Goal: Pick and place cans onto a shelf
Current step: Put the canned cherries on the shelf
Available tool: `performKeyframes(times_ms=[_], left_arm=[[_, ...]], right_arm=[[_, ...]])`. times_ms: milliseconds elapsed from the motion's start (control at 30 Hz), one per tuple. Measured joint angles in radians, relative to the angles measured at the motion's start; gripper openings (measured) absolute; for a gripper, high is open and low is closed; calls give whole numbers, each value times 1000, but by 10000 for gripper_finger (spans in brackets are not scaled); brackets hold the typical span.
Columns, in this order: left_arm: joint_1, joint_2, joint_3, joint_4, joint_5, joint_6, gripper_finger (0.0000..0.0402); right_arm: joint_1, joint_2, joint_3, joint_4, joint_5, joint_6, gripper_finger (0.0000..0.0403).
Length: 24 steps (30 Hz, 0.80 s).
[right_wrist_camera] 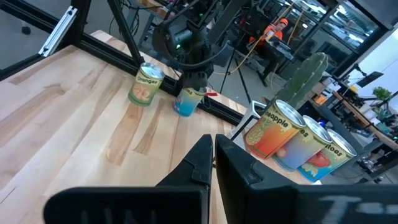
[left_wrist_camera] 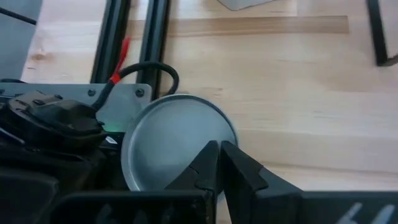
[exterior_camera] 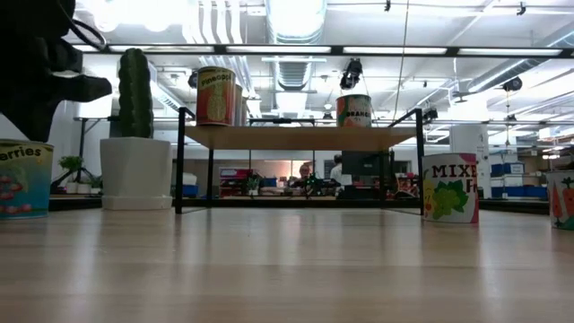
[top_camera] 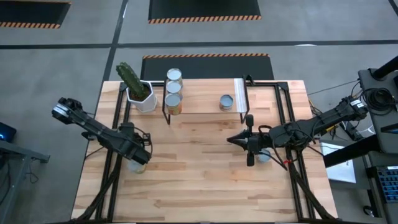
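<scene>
The shelf [top_camera: 205, 99] stands at the table's far side. Three cans [top_camera: 173, 91] sit in a row at its left end and one can [top_camera: 226, 102] sits near its right end. My left gripper [left_wrist_camera: 219, 163] is shut and hangs over the silver top of a can [left_wrist_camera: 177, 144] near the table's left edge, just above it in the low view [exterior_camera: 45, 72]. A second can [right_wrist_camera: 147, 84] stands next to that one. My right gripper [top_camera: 229, 142] is shut and empty at mid-table, pointing left. A can [top_camera: 264, 156] stands beneath its arm.
A green cactus in a white pot [top_camera: 138, 93] stands left of the shelf. Black frame rails [top_camera: 115, 124] run along both sides of the table. Another can [exterior_camera: 563, 199] shows at the right edge of the low view. Bare wood lies between the arms [top_camera: 193, 162].
</scene>
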<state>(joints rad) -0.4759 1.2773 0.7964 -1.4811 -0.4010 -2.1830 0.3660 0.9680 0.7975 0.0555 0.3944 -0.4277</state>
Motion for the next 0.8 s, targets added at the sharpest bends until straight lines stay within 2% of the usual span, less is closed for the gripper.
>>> performKeyframes(times_ms=[333,600,800], left_arm=[[0,54,2,25,-10,0,0],[0,61,106,50,-33,69,0],[-3,63,196,47,-117,207,0]], right_arm=[[0,0,0,1,1,1,9],[0,0,0,1,1,1,9],[0,0,0,1,1,1,9]])
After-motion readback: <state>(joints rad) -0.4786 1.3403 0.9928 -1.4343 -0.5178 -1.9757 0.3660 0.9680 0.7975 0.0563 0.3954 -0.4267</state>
